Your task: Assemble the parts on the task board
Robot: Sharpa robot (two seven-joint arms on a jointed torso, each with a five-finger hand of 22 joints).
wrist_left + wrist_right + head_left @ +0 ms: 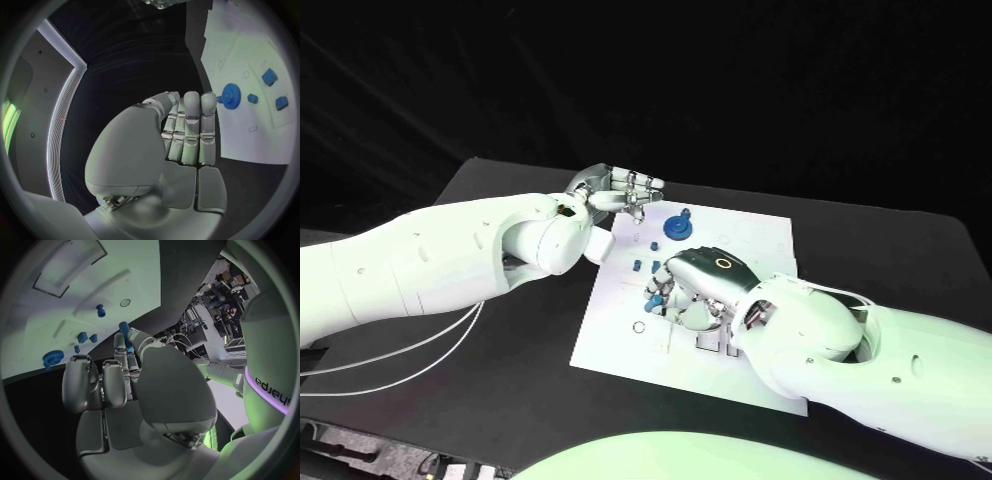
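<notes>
I see my right hand (697, 290) pinching a small blue part (124, 333) over the middle of the white board (747, 235), while my left hand (615, 188), fingers curled on nothing, sits at the board's far corner by the blue gear (678, 226).

Head cam looking down from above; wrist cams sitting right behind each hand, both catching the task board (733, 240) too.

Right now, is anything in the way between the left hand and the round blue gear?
Nothing visible is. In the left wrist view the left hand has its fingertips right next to the blue gear, with only bare white task board between them. The other blue parts lie farther off.
</notes>
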